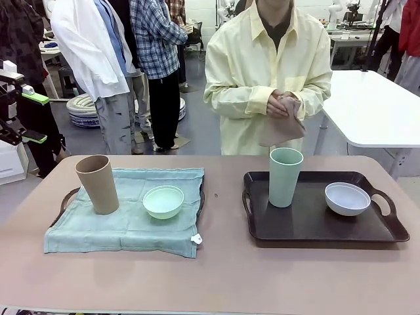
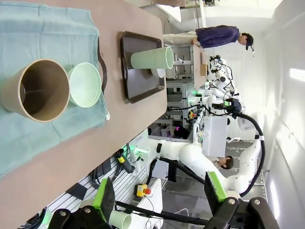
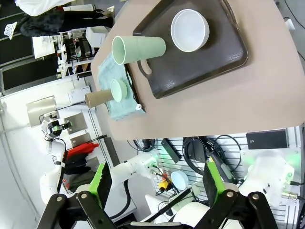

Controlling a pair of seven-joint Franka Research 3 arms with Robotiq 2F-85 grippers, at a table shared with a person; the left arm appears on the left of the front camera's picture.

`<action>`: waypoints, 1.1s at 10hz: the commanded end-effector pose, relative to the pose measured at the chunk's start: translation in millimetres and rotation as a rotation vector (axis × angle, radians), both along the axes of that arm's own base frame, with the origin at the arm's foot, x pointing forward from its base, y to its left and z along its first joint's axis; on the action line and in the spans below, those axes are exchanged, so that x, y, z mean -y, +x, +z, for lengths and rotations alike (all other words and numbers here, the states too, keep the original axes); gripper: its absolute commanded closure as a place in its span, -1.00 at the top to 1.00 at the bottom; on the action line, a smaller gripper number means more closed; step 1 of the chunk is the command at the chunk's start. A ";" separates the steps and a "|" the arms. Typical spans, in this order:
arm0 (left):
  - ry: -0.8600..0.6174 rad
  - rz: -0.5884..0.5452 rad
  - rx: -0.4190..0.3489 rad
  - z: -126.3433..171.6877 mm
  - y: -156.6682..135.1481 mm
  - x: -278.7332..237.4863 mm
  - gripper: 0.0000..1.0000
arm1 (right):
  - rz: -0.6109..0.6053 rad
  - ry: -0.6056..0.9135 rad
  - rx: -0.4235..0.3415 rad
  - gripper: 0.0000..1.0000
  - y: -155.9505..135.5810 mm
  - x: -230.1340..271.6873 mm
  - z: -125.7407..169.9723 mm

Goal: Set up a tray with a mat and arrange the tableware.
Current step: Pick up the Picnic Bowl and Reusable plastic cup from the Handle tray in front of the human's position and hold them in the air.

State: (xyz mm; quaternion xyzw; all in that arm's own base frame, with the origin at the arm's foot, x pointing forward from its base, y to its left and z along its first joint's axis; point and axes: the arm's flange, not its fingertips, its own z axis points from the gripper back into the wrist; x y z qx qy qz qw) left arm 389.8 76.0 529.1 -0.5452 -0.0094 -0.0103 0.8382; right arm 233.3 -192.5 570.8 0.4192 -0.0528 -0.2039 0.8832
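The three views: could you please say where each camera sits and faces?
Front view: between the arms, facing the person across the table; left gripper at left.
Left wrist view: off the table's left end, facing tan tumbler; own fingers below.
Right wrist view: off its right end, facing dark tray; right gripper below.
Wrist views share the pale green tumbler.

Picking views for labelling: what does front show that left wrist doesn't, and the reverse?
Front adds: the person's hands holding a tan cloth. Left wrist adds: a look down into the tan tumbler, which is empty. Both: that tumbler and the mint bowl on the teal mat, and the pale green tumbler on the dark tray.
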 end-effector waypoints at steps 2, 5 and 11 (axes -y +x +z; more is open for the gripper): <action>0.034 -0.015 0.046 14.8 5.1 13.0 1.00 | 0.000 -0.075 -0.024 1.00 5.4 -3.1 8.0; 0.312 -0.066 0.298 63.9 19.8 88.9 1.00 | 0.058 -0.313 -0.114 1.00 29.8 -51.1 28.0; 0.711 -0.413 0.693 90.8 48.5 224.7 1.00 | 0.210 -0.642 -0.262 1.00 63.6 -168.7 -26.2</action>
